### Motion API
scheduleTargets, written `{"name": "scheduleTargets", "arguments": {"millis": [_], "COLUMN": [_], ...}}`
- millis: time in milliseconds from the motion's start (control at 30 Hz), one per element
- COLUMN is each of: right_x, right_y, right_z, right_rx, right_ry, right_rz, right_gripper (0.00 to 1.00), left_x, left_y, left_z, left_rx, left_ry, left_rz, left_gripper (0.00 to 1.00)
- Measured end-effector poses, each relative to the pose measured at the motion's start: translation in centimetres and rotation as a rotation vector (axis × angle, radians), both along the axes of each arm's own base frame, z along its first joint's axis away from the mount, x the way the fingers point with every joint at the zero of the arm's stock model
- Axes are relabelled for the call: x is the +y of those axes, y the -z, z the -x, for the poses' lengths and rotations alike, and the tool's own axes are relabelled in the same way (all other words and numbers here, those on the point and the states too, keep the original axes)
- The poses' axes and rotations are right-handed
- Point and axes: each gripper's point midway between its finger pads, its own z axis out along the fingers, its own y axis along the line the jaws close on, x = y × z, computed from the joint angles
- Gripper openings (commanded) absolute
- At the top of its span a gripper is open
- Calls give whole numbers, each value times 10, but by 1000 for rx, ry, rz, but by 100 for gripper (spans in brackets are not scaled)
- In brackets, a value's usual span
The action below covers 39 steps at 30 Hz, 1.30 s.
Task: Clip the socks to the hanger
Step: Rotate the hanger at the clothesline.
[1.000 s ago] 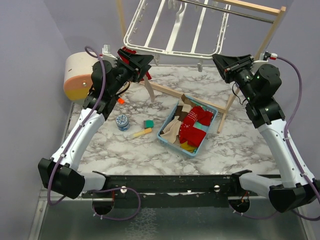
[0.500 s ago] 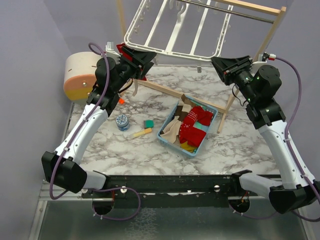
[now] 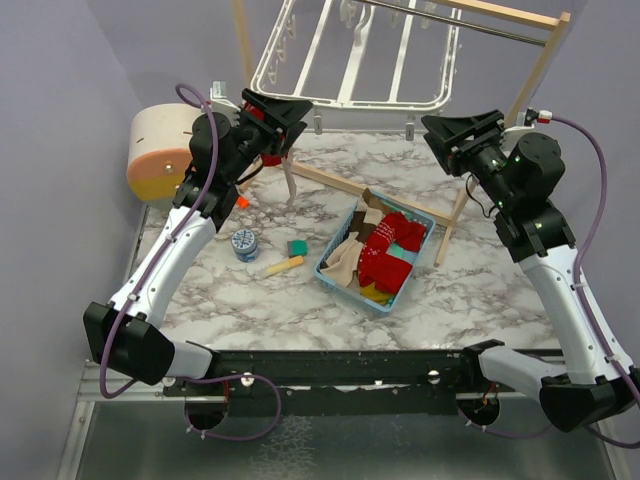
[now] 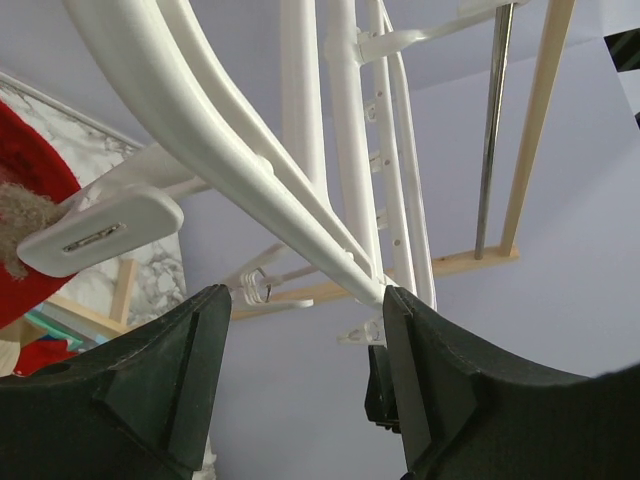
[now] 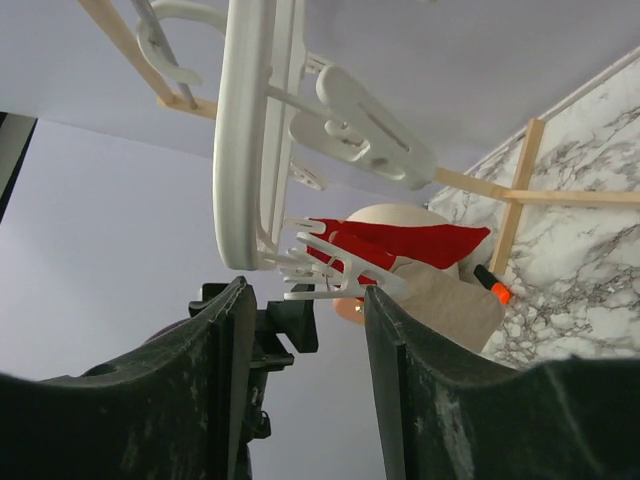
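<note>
1. Hanger (image 4: 200, 125): a big white rack with long bars, up high at the back of the table (image 3: 250, 300).
2. Left of the hanger and lower down sits a fat roll (image 3: 160, 150), pink and yellow.
3. The left gripper (image 4: 303, 300) is at the hanger's left front corner. Its fingers (image 4: 170, 380) are apart. A hanger bar runs across the gap between them, and nothing is squeezed.
4. A red sock (image 5: 400, 240) hangs just under that same corner. It touches a white clip (image 4: 100, 225), but I cannot tell if the clip bites it. A beige sock (image 5: 440, 305) hangs right beside the red one.
5. In front of the hanger's left side, down on the table, lie a small blue jar (image 3: 244, 243), a teal block (image 3: 297, 247) and a yellow stick (image 3: 284, 266), all near each other.
6. In front of the hanger's middle is a blue basket (image 3: 350, 293). More socks (image 3: 385, 250) are heaped in it: red on top, with beige, teal and yellow bits.
7. The right gripper (image 5: 305, 288) is at the hanger's right front corner. Its fingers (image 5: 215, 380) are apart too. The hanger's edge and some tiny clips show in the gap, and they touch neither finger.
8. Behind and to the right of the hanger is a wood stand (image 4: 533, 120).
</note>
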Motion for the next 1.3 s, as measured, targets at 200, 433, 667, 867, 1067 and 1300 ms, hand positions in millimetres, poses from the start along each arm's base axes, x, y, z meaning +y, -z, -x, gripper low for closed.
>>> {"name": "scheduleTargets", "arguments": {"millis": [200,433,667,867,1067,1300], "right_x": [-1,-5,-26,-36,-34,-34], "right_y": [-1,-4,-20,-26,-19,-22], "right_z": [1,11,33,39,31,31], "right_rx": [-1,-14,-97,-137,-117,-123], "right_ry": [1,10,78,125,120,122], "right_rz": [15,67,226,285,291,284], "right_gripper": [58,62,67,67,67,67], "left_x": [0,0,4,4,2,0], "left_y": [0,0,-3,-5,-3,7], "left_z": [0,0,6,8,-4,-28], "left_rx": [-2,-9,-26,-27,-20,8], "left_ry": [0,-1,-8,-8,-23,-54], "left_rz": [-3,-13,-34,-31,-27,-22], "left_gripper": [69,71,72,72,61,33]}}
